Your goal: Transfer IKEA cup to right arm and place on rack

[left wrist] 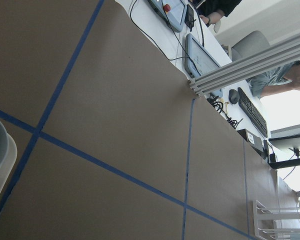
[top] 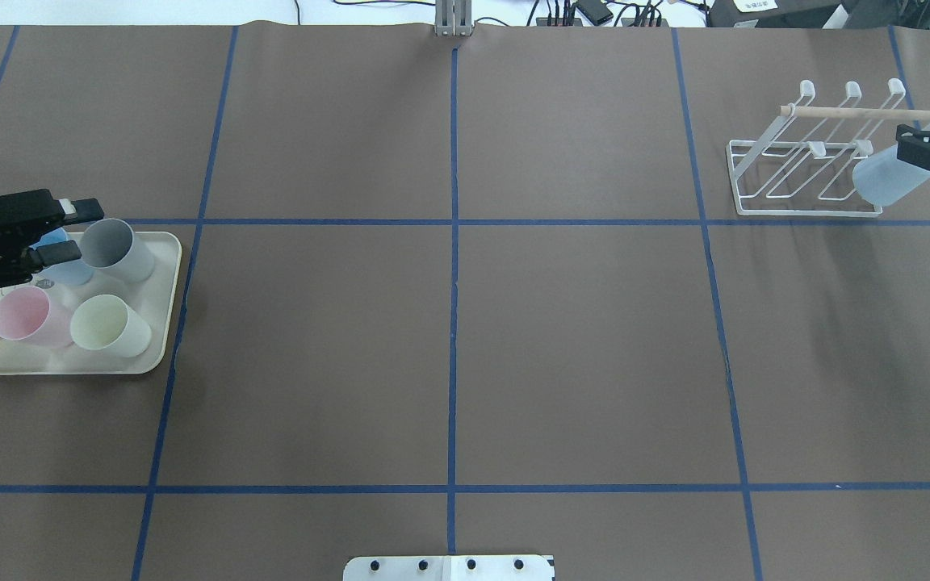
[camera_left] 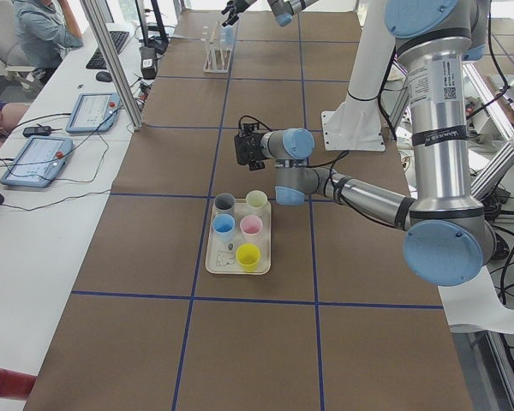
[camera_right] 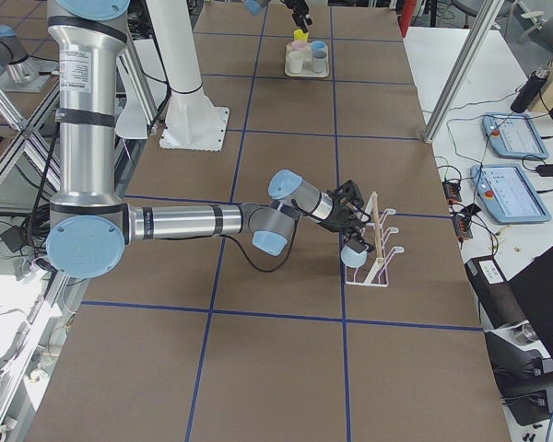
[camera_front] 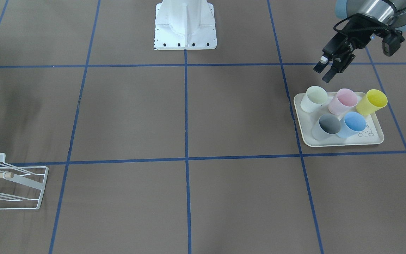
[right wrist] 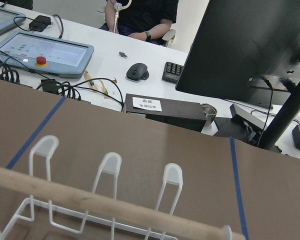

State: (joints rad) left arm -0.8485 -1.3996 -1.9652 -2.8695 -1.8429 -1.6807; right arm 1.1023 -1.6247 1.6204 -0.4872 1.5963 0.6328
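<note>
Overhead and front views face oppositely, sharing the rack [top: 816, 148].

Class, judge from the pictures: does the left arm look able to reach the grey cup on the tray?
Probably yes: the left end effector hangs open near the tray, and nothing lies over the grey cup, though the blue cup crowds one side.
</note>
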